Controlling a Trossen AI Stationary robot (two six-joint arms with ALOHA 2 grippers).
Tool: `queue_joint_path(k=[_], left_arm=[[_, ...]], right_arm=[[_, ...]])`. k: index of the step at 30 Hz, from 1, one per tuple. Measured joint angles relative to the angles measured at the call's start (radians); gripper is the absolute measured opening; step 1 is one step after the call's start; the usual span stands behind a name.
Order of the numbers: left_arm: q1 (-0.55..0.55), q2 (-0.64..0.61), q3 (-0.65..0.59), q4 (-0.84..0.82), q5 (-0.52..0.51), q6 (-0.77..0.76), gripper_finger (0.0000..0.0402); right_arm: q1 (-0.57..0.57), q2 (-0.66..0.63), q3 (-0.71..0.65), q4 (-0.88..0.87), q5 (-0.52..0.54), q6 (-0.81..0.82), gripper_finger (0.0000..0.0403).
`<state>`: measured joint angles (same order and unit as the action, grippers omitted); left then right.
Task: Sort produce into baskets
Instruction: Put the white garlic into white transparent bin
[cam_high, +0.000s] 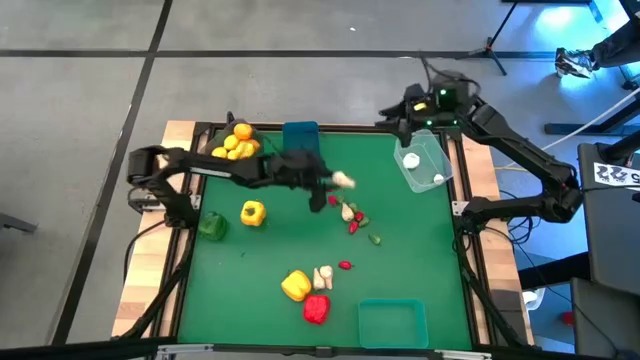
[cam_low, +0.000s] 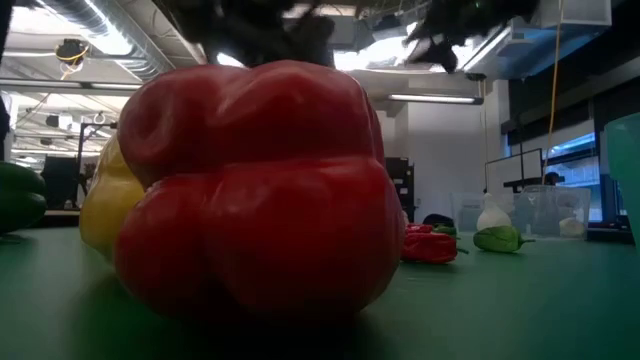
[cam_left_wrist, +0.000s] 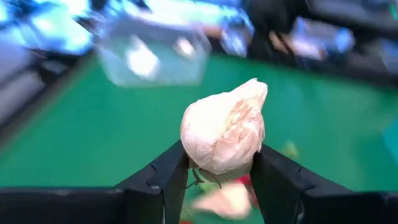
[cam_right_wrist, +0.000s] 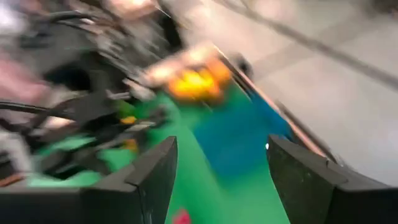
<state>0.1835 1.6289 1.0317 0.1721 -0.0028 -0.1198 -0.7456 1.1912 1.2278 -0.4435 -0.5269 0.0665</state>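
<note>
Two dark arms are working over the green tabletop (cam_high: 260, 290). Left gripper (cam_high: 338, 182) is reaching out over the middle of the tabletop w/ its fingers (cam_left_wrist: 161, 180) clamped on a white garlic (cam_left_wrist: 225, 129), holding it up off the green. Right gripper (cam_high: 400, 118) is sitting at the far right corner, just beside the clear basket (cam_high: 432, 150), & its fingers (cam_right_wrist: 152, 171) are standing wide apart w/ nothing btwn them. That clear basket is holding two white pieces (cam_high: 412, 160). Blue basket (cam_high: 300, 135) is sitting at the far edge, near the middle. To its left a pile of yellow-orange fruits (cam_high: 238, 143) is lying in the far left corner; can't tell if a basket is under them. Teal-green basket (cam_high: 392, 322) is sitting at the near edge, right of centre. A yellow pepper (cam_high: 253, 212) & a green pepper (cam_high: 211, 226) are lying on the left side, near each other but apart. Near the front, another yellow pepper (cam_high: 295, 285) & a red pepper (cam_high: 316, 308) are lying close together, w/ a small white piece (cam_high: 323, 277) just beside them. Tiny red bits (cam_high: 353, 226) & green bits (cam_high: 375, 239) are scattered around the middle, below the left gripper, w/ another red bit (cam_high: 345, 265) a little nearer. From the low view the red pepper is filling most of the sight, w/ the yellow one poking out behind it.
</note>
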Motion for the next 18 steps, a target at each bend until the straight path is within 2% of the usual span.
queue_joint_path(k=[3,6,13,18], left_arm=[[0.042,-0.085,0.000,0.050,-0.054,-0.081,0.0156],[0.082,-0.151,0.000,0.139,-0.069,-0.167,0.0156],[0.122,-0.225,0.001,0.359,-0.070,-0.239,0.0156],[0.125,-0.224,0.001,0.478,-0.069,-0.270,0.0156]], right_arm=[[0.019,-0.007,0.000,0.182,-0.116,-0.007,0.0241],[0.072,-0.009,0.000,0.351,-0.116,-0.010,0.0241],[0.221,0.009,0.000,0.538,0.042,-0.139,0.0241],[0.278,0.046,0.001,0.614,0.093,-0.153,0.0242]])
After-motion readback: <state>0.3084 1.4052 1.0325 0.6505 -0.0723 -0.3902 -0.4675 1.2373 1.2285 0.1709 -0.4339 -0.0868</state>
